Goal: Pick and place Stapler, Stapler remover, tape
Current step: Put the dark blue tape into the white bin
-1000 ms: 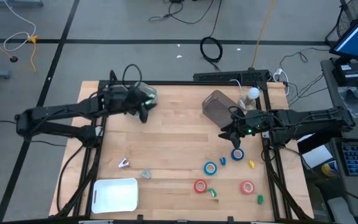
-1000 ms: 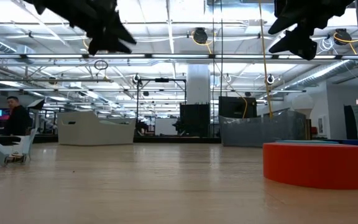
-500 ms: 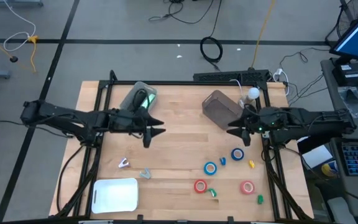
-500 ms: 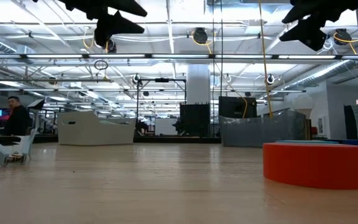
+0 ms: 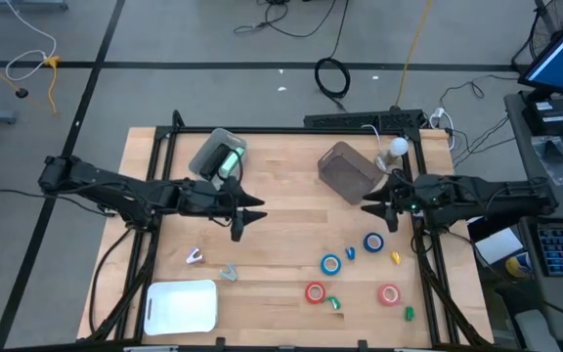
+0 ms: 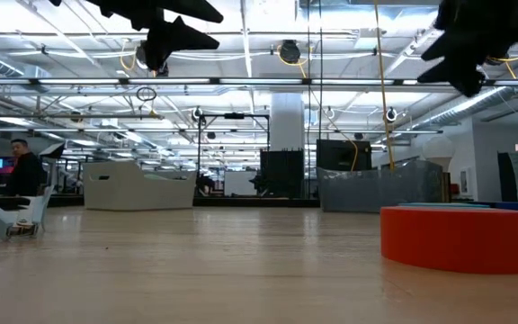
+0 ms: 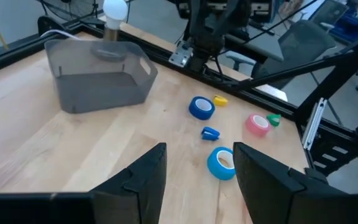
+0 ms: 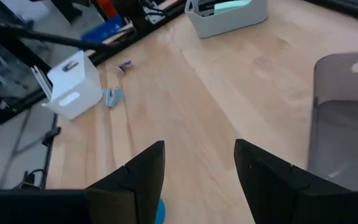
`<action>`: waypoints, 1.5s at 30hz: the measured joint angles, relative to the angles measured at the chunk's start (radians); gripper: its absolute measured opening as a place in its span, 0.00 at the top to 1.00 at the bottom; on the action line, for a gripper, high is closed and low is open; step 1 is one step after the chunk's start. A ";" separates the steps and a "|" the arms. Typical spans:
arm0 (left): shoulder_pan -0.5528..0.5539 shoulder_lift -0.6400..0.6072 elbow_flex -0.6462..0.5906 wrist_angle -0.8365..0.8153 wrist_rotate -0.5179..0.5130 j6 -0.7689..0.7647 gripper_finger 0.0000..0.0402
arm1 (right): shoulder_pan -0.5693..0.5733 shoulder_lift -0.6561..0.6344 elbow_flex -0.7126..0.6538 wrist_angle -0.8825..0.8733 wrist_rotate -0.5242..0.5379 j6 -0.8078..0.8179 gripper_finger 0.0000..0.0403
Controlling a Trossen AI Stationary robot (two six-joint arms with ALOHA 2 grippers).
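A green stapler (image 5: 227, 158) lies in a pale bin (image 5: 206, 154) at the far left; the right wrist view shows the stapler (image 8: 230, 5) too. Two small staple removers (image 5: 194, 256) (image 5: 229, 273) lie near the white tray. Two blue tape rolls (image 5: 373, 242) (image 5: 331, 264) and two red ones (image 5: 315, 291) (image 5: 389, 293) lie flat at the near right. My left gripper (image 5: 254, 217) (image 7: 197, 152) hovers open over the table's middle. My right gripper (image 5: 368, 207) (image 8: 197, 149) hovers open beside the dark bin, above the far blue roll.
A dark translucent bin (image 5: 345, 171) (image 7: 98, 78) stands at the far right. A white tray (image 5: 182, 305) sits at the near left. Small blue (image 5: 350, 252), yellow (image 5: 396, 257) and green (image 5: 333, 303) bits lie among the rolls. A person (image 6: 21, 171) stands far behind.
My left gripper has swung away from the pale bin toward the table's middle and near edge, uncovering the green stapler in the bin. My right gripper has drawn back a little toward the table's right edge.
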 joint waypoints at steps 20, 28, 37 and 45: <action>0.000 0.000 0.000 -0.002 0.000 0.006 0.54 | 0.000 -0.224 -0.381 0.247 -0.057 0.159 0.54; 0.000 0.000 0.000 -0.002 0.001 0.000 0.54 | 0.000 -0.224 -0.426 0.253 -0.132 0.158 0.55; 0.000 0.000 0.000 -0.003 -0.018 -0.002 0.54 | 0.000 -0.206 -0.406 0.212 -0.418 0.177 0.57; 0.000 0.000 0.000 -0.011 -0.024 -0.002 0.54 | 0.000 -0.154 -0.406 0.221 -0.551 0.296 0.68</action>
